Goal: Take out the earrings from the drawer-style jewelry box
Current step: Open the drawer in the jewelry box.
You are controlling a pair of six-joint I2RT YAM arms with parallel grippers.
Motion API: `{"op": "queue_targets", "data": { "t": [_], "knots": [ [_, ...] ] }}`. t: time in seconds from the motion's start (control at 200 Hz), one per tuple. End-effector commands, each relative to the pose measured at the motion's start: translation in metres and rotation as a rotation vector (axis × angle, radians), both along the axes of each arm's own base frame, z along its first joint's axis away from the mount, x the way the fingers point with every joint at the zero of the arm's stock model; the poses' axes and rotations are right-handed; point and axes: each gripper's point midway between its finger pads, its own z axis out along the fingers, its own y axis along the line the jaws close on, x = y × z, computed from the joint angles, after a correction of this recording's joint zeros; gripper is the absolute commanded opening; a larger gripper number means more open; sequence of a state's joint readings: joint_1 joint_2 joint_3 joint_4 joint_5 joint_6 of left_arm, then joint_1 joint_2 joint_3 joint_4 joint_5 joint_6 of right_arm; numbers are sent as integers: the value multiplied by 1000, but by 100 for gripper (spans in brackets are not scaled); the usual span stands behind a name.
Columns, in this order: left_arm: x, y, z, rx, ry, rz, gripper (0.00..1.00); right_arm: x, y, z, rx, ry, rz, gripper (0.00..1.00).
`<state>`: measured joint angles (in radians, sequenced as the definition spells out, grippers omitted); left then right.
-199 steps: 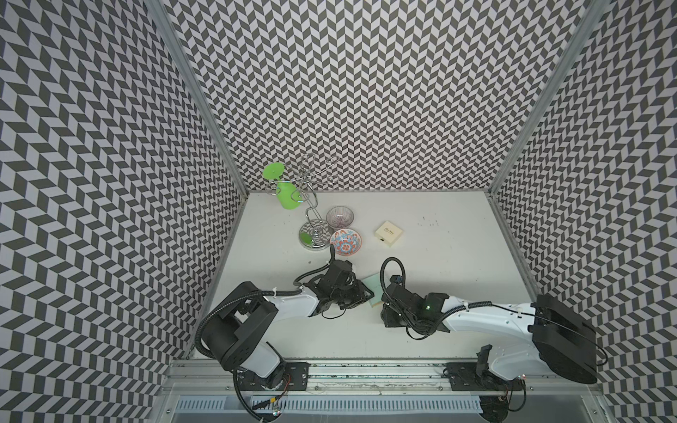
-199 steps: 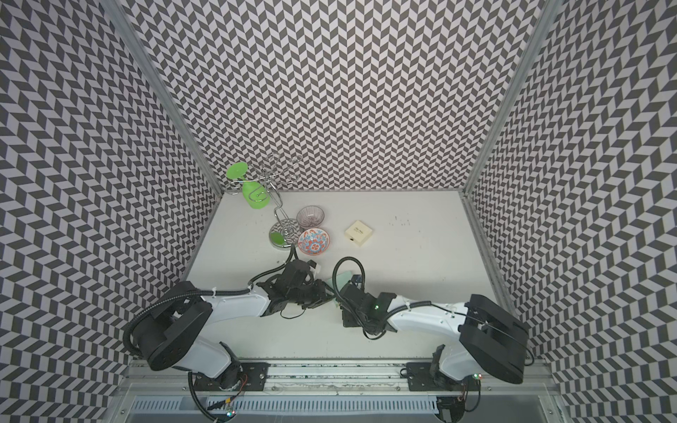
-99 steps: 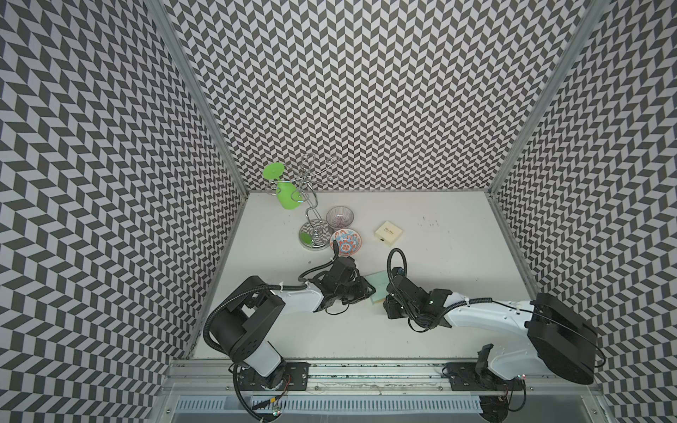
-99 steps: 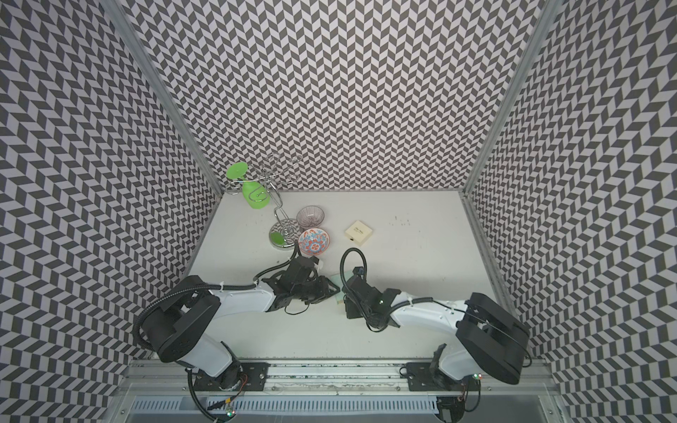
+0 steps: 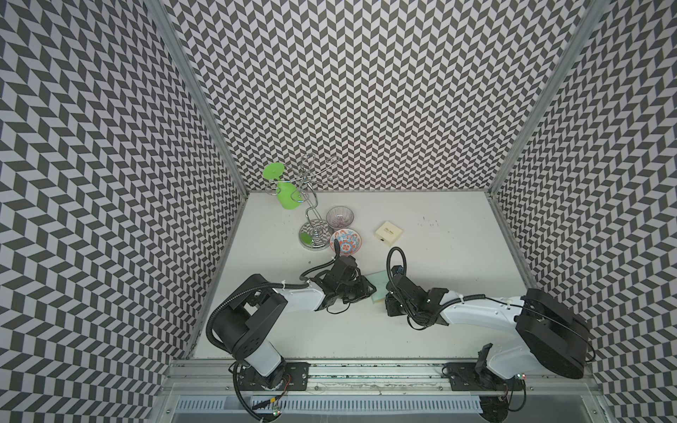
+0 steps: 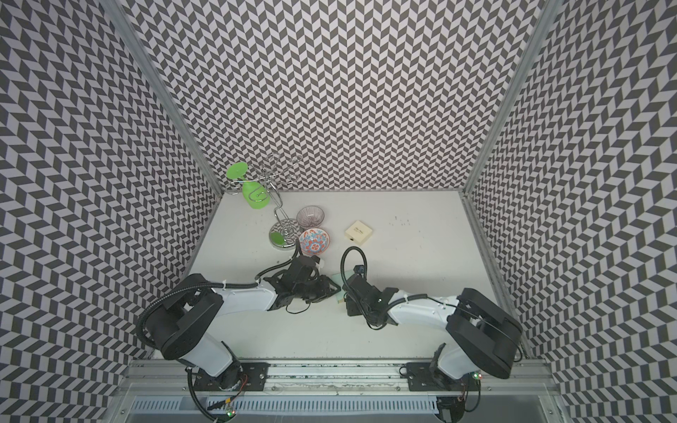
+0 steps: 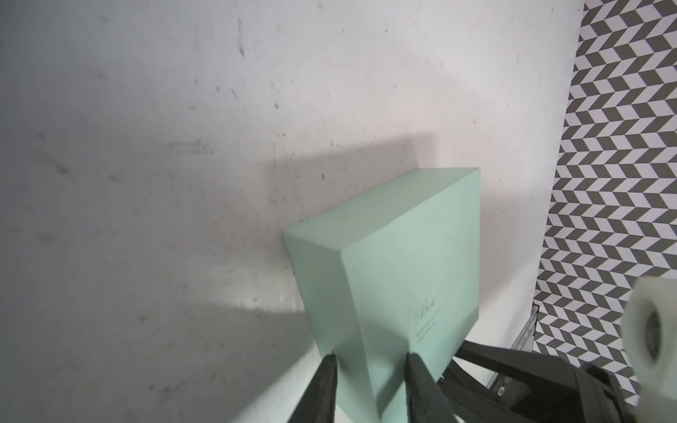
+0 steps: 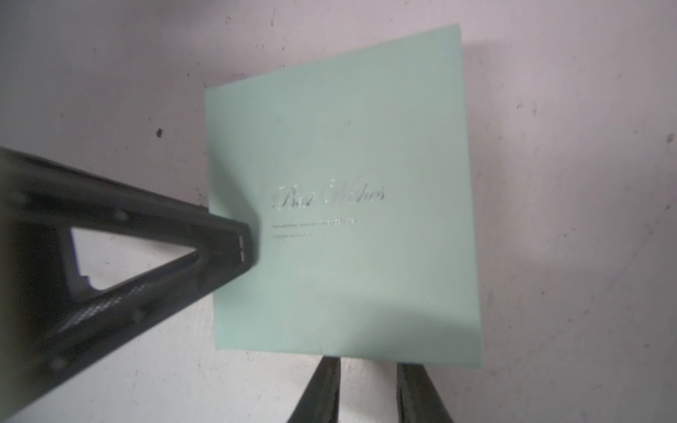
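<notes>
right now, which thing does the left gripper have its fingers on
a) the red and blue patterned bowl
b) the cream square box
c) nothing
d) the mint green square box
d: in the left wrist view the left gripper presses its fingers against both sides of an edge of the mint green square box; the cream square box lies apart, farther back.

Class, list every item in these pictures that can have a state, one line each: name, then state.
mint jewelry box, closed, no drawer seen pulled out
left gripper, shut on the mint jewelry box
right gripper, open, at the box's edge
cream box, closed, lying flat
green glass, hanging upside down from the wire rack
patterned bowl, upright, looks empty
lined bowl, upright, looks empty
</notes>
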<state>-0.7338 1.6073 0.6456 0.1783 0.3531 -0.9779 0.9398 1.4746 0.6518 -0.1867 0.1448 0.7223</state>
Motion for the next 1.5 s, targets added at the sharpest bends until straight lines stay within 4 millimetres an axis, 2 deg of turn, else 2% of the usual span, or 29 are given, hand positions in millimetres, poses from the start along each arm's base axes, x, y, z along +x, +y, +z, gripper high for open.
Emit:
{"op": "queue_targets", "data": {
  "t": [0.0, 0.18, 0.446, 0.661, 0.821, 1.152, 1.497],
  "knots": [
    [7, -5, 4, 9, -30, -2, 33, 9, 10, 6, 35, -39, 8, 28],
    [7, -2, -2, 32, -16, 8, 34, 11, 11, 7, 38, -43, -3, 28],
    [9, 3, -2, 53, -22, 32, 34, 15, 15, 8, 41, -49, -4, 16],
    [9, 1, 3, 19, -21, 45, 37, 16, 16, 9, 44, -42, -8, 0],
    [9, 0, 2, 23, -17, 49, 38, 7, 10, 2, 33, 7, -17, 0],
    [4, 1, -8, 30, 7, 64, 29, -24, -10, -26, -4, 141, -24, 0],
    [0, 4, -15, 53, 18, 75, 23, -43, -20, -33, -20, 213, -47, 0]
  ]
}}
